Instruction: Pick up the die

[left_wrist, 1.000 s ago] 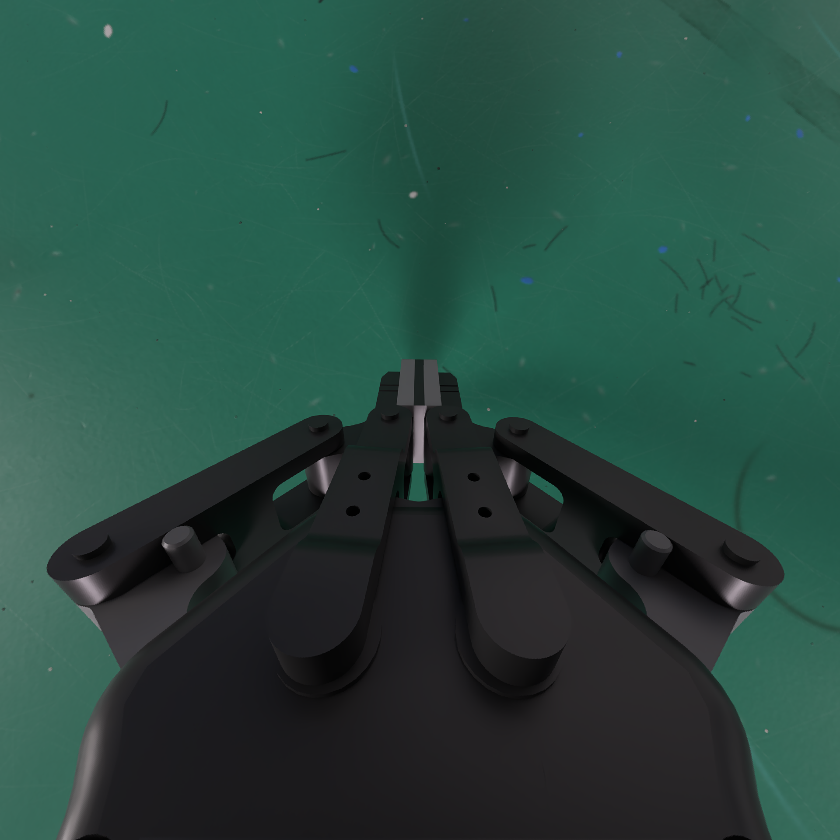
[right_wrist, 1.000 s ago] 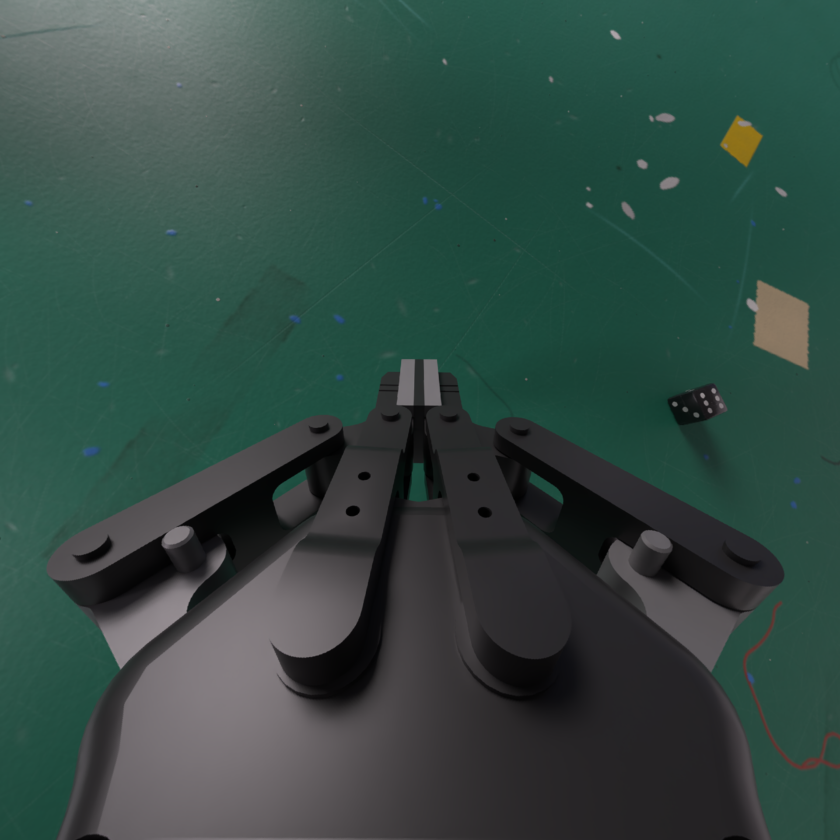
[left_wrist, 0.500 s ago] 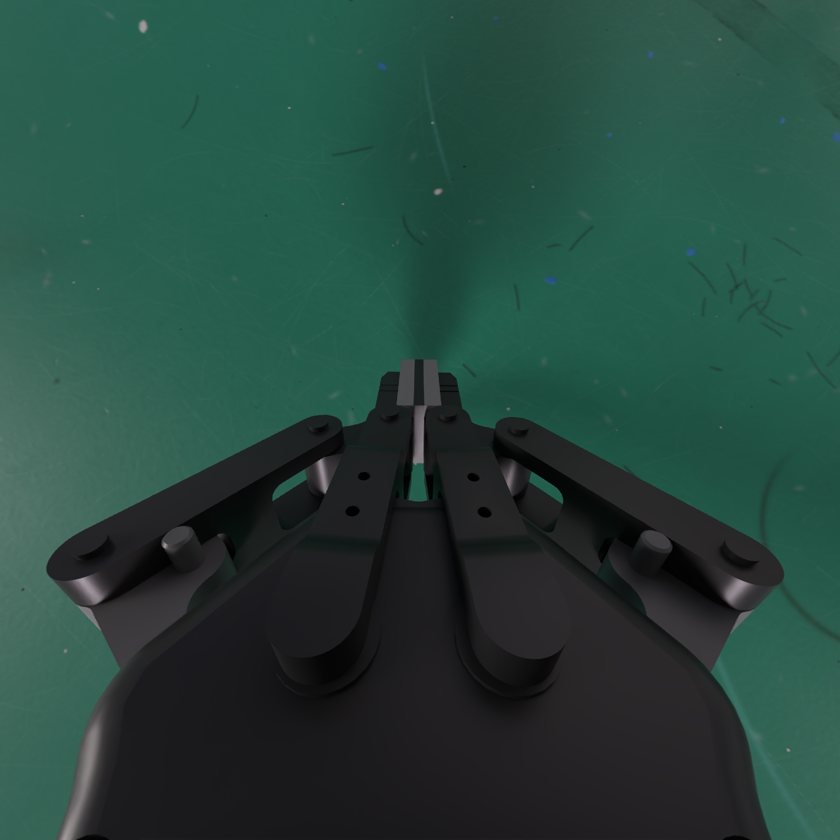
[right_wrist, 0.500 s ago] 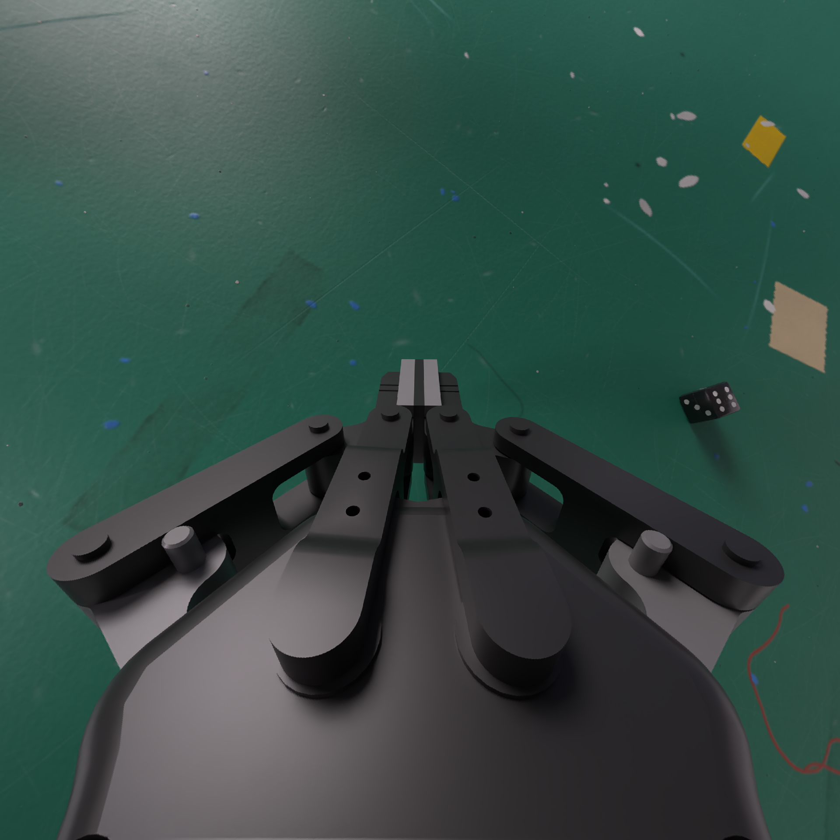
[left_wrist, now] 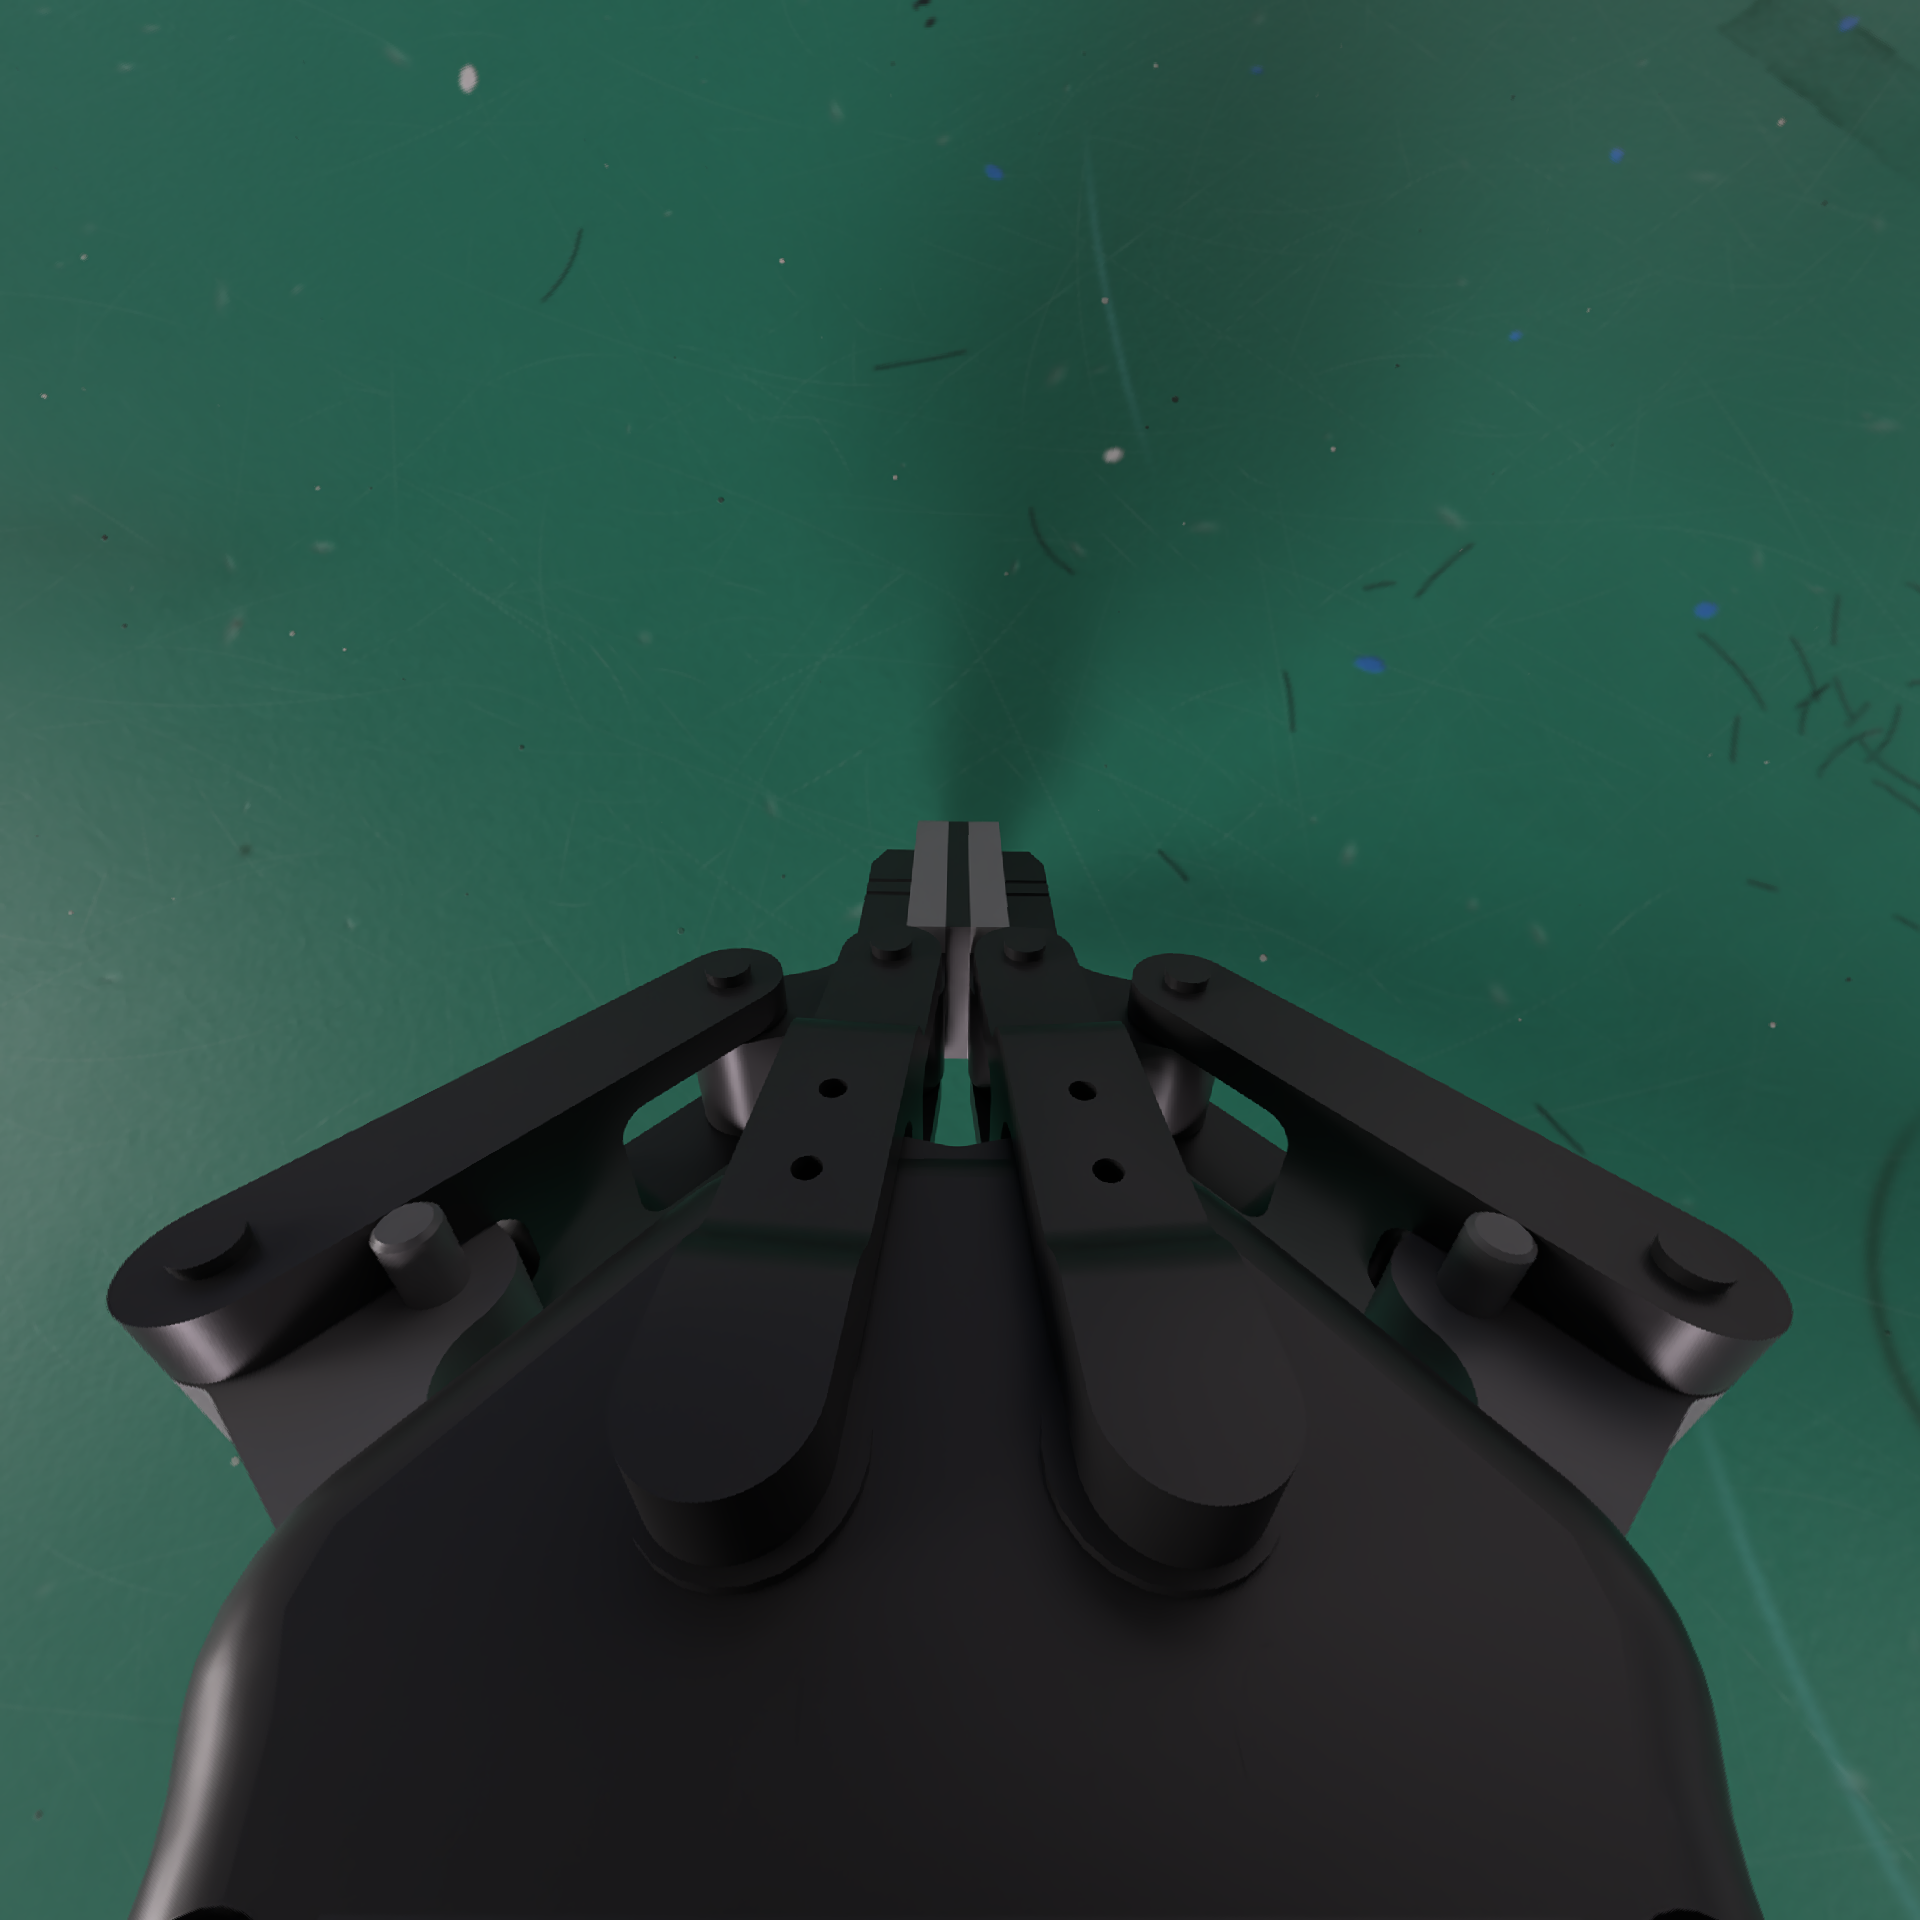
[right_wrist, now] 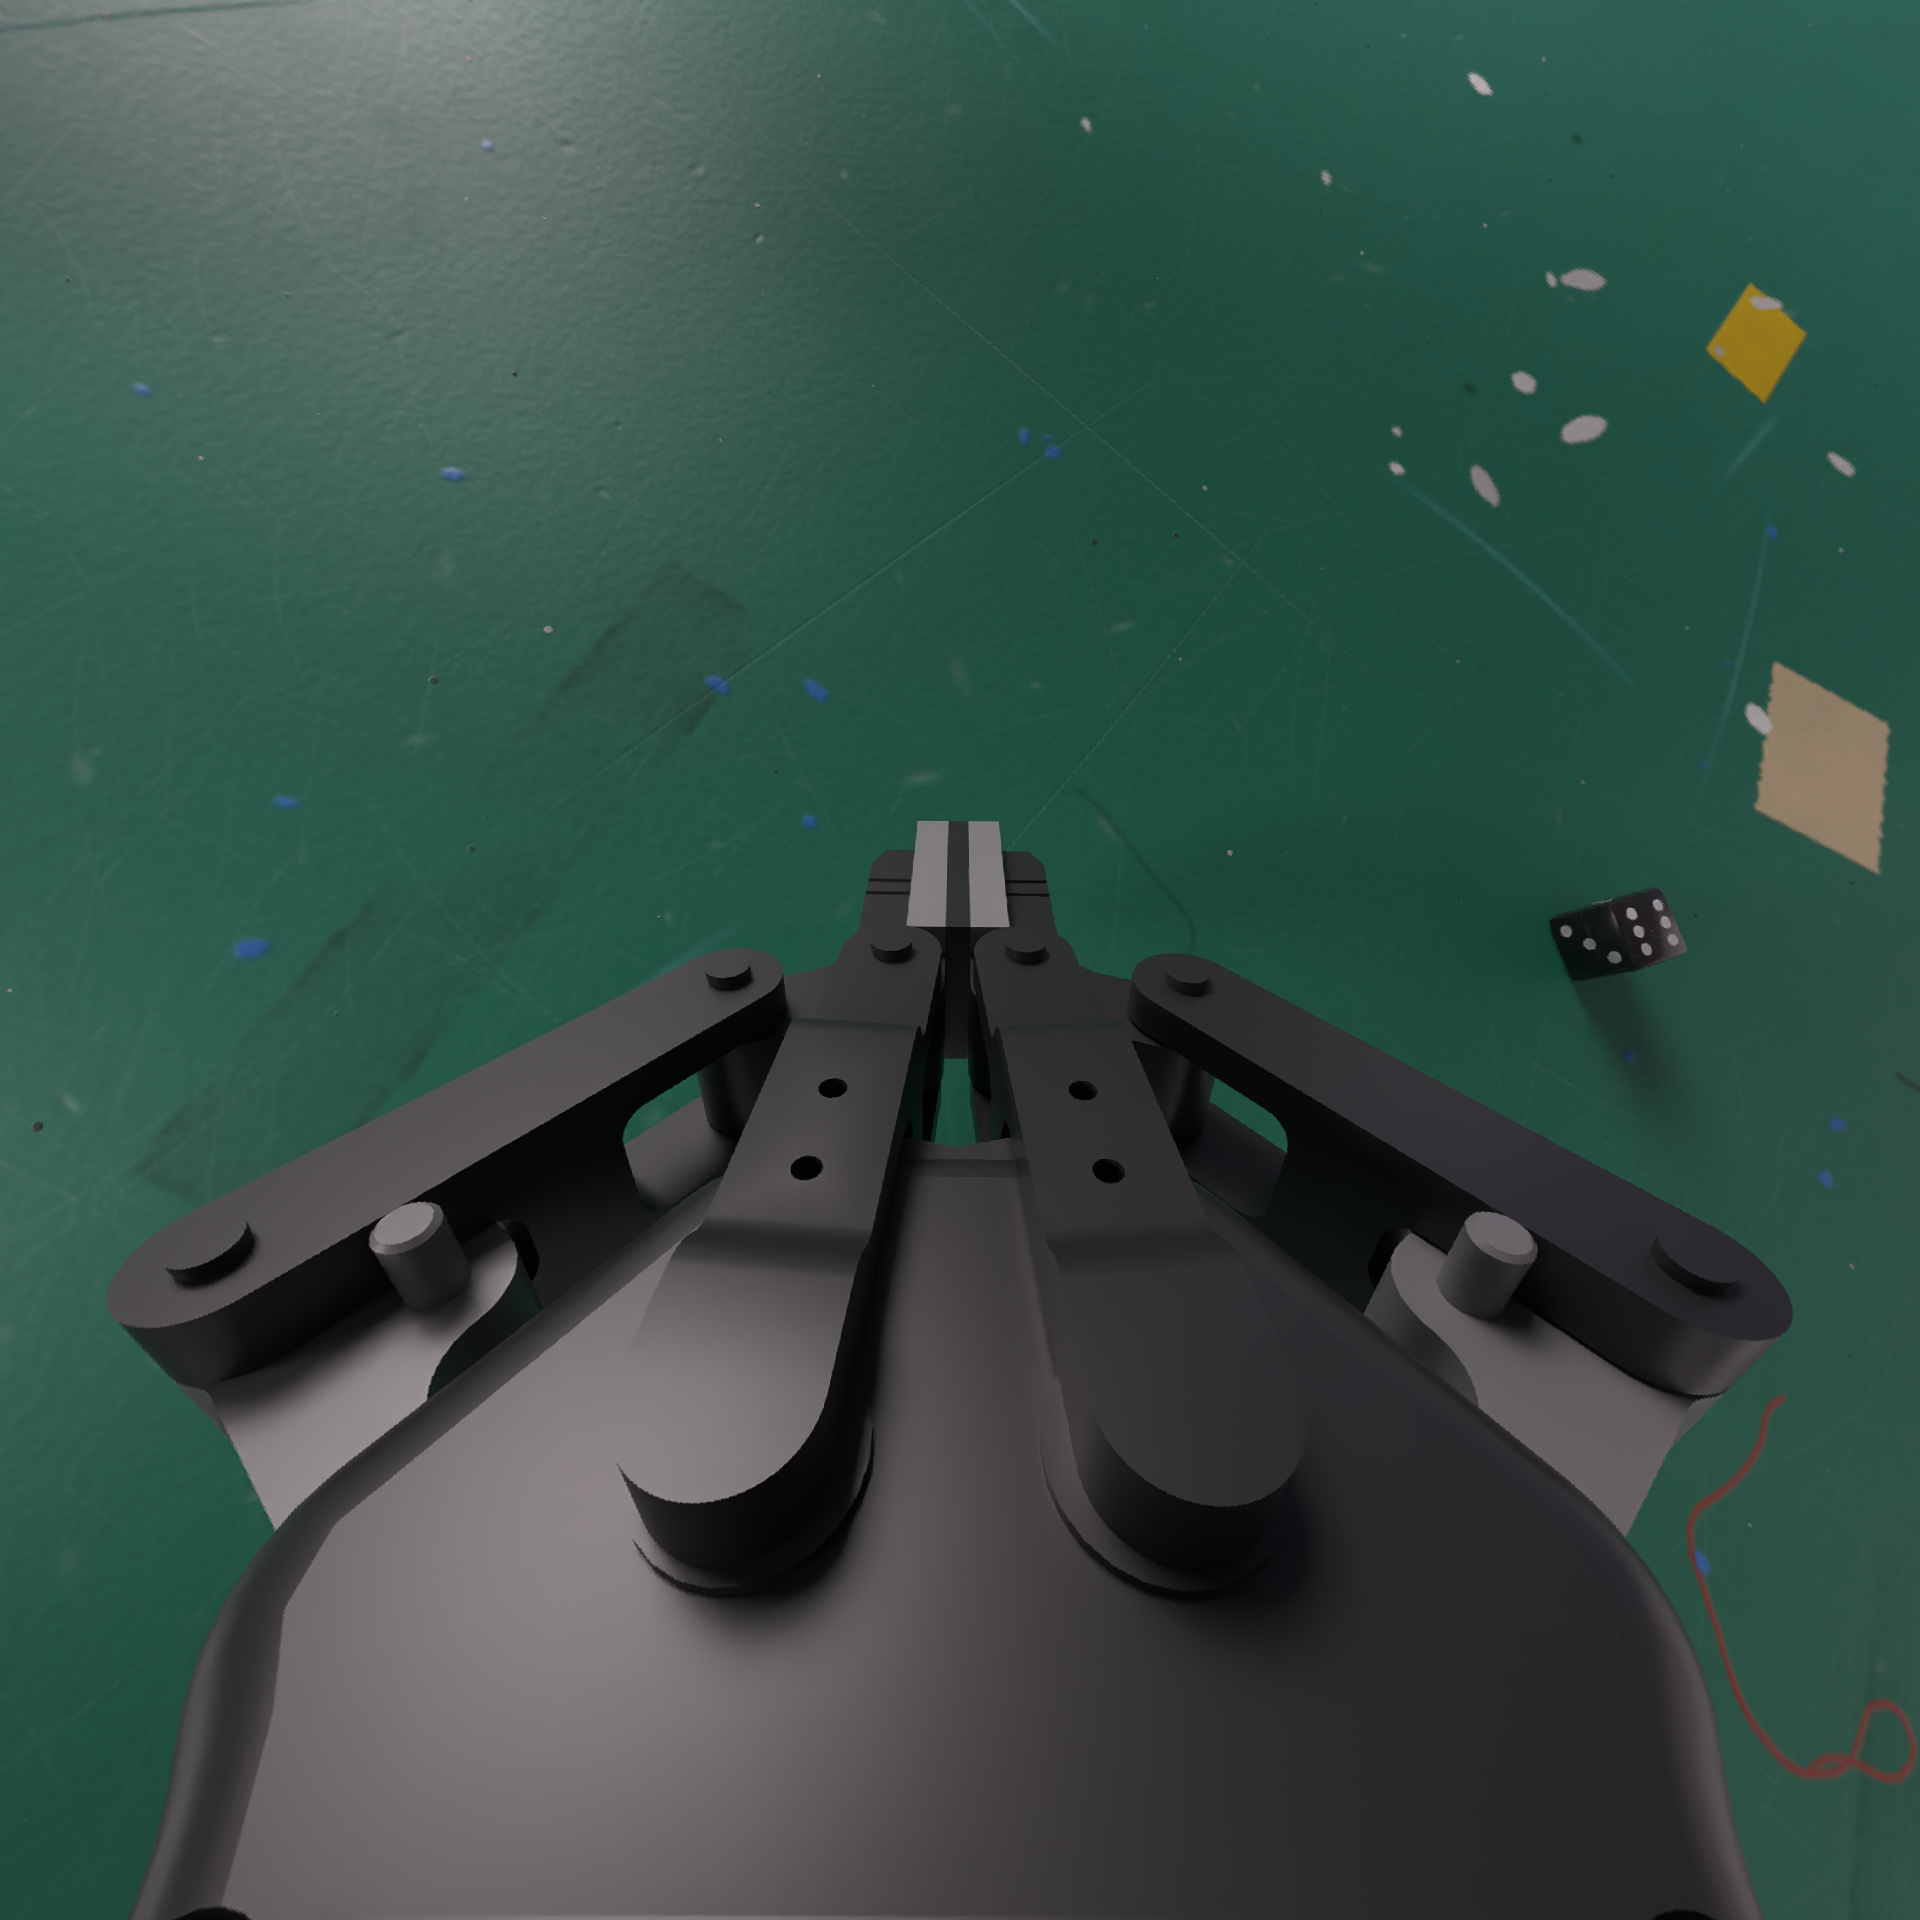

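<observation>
Over the green mat (left_wrist: 520, 623), left wrist view: the left gripper (left_wrist: 958, 873) is hanging with its 2 grey pads pressed together, nothing lying between them. Its shadow is spreading as a dark wedge on the mat just beyond the tips. Thin dark hair-like marks are lying scattered to the far right of this view, with small blue and white flecks here and there. No die is showing in this view.

Right wrist view, going left to right: blue flecks are dotting the left half of the mat (right_wrist: 416, 312), beside a faint darker rectangular patch. At centre the right gripper (right_wrist: 958, 873) is sitting fully closed, pads touching, holding nothing. To the right of the tips, well apart from them, the die (right_wrist: 1618, 932) is resting on the mat, black with white pips, 2 faces showing toward the camera, a soft shadow falling on its near side. Beyond the die a tan paper scrap (right_wrist: 1823, 767) is lying flat; farther still, a yellow scrap (right_wrist: 1756, 341) among white flecks. Near the right edge, a red thread (right_wrist: 1745, 1621) is curling into a loop.
</observation>
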You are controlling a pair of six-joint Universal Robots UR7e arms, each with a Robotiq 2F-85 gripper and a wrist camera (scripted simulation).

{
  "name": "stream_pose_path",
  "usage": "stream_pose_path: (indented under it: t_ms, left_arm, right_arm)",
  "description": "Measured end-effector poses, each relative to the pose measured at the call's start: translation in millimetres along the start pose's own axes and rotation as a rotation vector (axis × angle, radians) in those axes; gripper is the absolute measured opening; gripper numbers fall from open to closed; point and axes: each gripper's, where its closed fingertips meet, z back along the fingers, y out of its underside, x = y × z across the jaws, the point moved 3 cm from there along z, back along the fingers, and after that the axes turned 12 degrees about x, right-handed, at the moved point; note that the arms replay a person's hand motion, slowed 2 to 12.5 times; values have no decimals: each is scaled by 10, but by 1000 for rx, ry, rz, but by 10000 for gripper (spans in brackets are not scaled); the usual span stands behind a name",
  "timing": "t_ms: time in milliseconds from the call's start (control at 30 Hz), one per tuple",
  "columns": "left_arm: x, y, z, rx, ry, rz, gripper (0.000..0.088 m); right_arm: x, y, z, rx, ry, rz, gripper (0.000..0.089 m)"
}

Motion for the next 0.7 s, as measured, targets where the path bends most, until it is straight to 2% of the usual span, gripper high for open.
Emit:
stream_pose_path:
  t_ms: [200,467,700]
  left_arm:
    - [-6,7,-8,14,-5,-25,0]
    - [-100,23,41,7,95,-39,0]
    - [-89,25,6,19,67,-62,0]
  right_arm:
    - [-7,19,-15,1,-1,-17,0]
    - [-15,37,-30,7,35,-3,0]
    - [-13,38,-31,4,17,-7,0]
